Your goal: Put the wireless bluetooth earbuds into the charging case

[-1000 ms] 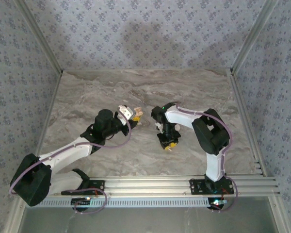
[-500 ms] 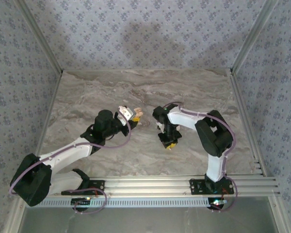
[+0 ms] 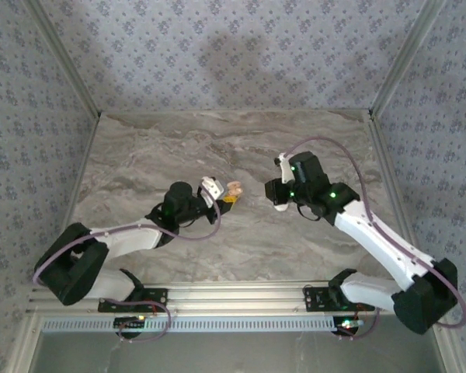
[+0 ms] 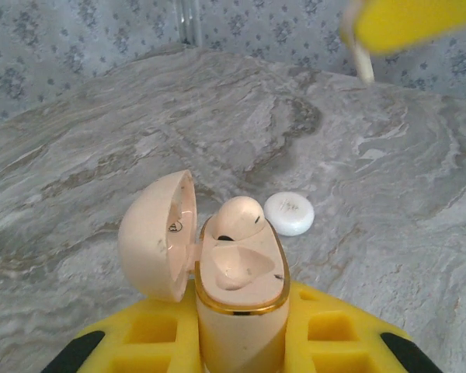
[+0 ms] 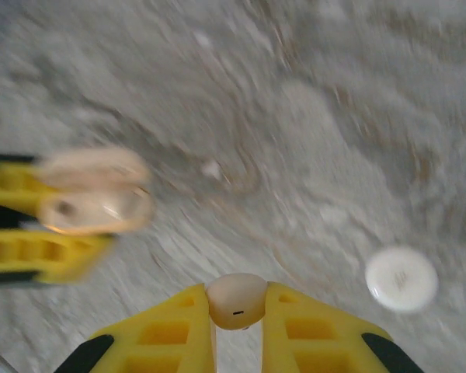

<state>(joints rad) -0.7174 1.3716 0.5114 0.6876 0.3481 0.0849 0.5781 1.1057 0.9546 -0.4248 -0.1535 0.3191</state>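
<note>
Right hand (image 5: pixel 238 330) has risen from the surface (image 5: pixel 334 116), clamped on an earbud (image 5: pixel 237 301); left hand (image 4: pixel 241 334) grips the open case (image 4: pixel 239 272), a second earbud (image 4: pixel 239 217) seated inside.

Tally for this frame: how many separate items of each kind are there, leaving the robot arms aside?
Peach oval plastic charging case, lid open: 1
Peach bean-shaped plastic earbuds: 2, one seated in the case, one pinched in the right gripper
White round plastic puck on the table: 1
Total: 4
</note>
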